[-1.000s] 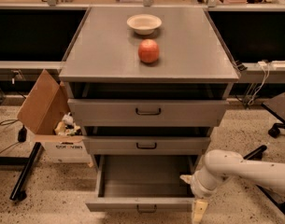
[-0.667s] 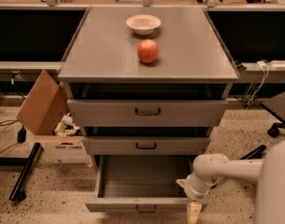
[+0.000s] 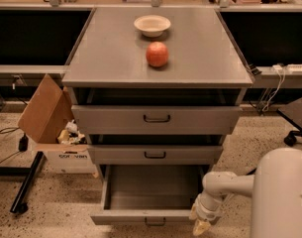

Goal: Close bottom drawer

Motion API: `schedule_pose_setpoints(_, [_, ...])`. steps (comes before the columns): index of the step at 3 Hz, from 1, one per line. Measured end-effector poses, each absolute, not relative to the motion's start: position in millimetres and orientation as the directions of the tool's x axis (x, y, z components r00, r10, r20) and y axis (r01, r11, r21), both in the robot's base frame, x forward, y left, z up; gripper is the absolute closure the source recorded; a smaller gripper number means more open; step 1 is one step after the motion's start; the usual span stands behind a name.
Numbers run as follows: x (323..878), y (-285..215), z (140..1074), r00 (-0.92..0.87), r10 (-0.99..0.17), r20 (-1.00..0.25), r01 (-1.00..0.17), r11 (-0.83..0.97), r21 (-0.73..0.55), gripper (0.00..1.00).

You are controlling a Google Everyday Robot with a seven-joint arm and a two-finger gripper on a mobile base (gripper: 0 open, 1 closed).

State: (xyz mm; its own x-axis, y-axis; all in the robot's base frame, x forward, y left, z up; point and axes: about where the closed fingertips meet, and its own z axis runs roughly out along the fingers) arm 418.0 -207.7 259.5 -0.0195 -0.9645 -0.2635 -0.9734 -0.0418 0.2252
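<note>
While the bottom drawer (image 3: 148, 216) sits pulled well out of the cabinet (image 3: 111, 58) at the lower centre of the frame, we note the gripper (image 3: 200, 225) now further left and a touch lower than a second ago. It is drawn in from the lower right to the right end of the drawer's front panel. The pale arm behind it fills more of the lower right corner than before. The drawer itself shows no shift we can make out: its tray is as exposed as it was and its front edge is on the same line. We read this as the approach closing in, with the push itself not yet begun. We cannot tell whether the gripper touches the panel or sits just beside it. We cannot tell how far it is open, and it has hold of nothing we can see. The drawer's front, with its small dark handle (image 3: 154, 222), faces the bottom of the frame. Its long axis runs left to right across the frame. Its slide runs from the bottom of the frame toward the top, back under the middle drawer (image 3: 155, 154). In our judgement the closing push must go that way. A push at the right corner alone may skew the drawer on its runners.
</note>
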Motion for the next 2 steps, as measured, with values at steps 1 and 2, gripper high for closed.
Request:
schedule_pose_setpoints(1, [418.8,-212.2,229.9,-0.059,-0.958,-0.28,-0.955,-0.028,0.295,0.69])
schedule_pose_setpoints(2, [421.7,-212.5,226.2,-0.065,-0.957,-0.281,-0.954,-0.023,0.298,0.93])
